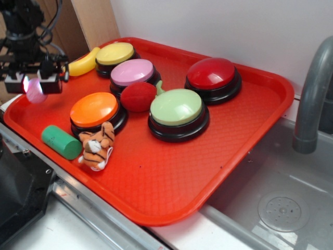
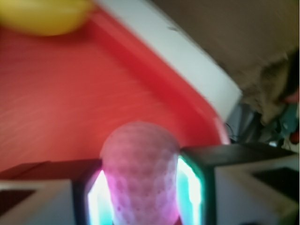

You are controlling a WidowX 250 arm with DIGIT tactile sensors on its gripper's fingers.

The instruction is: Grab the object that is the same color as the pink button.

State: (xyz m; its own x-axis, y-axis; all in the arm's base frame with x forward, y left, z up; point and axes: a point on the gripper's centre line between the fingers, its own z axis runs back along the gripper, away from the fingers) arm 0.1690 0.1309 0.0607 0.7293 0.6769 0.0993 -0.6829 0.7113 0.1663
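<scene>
Gripper (image 1: 35, 86) pinching one small pink dimpled ball (image 2: 139, 173) between lit pads (image 2: 188, 187), raised above the red tray's (image 1: 244, 140) left edge; on the tray five buttons: pink (image 1: 132, 72), yellow (image 1: 115, 53), orange (image 1: 94, 109), pale green (image 1: 176, 106), red (image 1: 210, 72); one fuzzy red ball (image 1: 138, 97) touching the pink button; one banana (image 1: 84, 63); one green cylinder (image 1: 61, 141); one toy tiger (image 1: 97, 146).

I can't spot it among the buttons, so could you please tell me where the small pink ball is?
The pink ball is clamped in the end effector at the exterior view's left edge, above the tray's left rim, near the yellow banana.
</scene>
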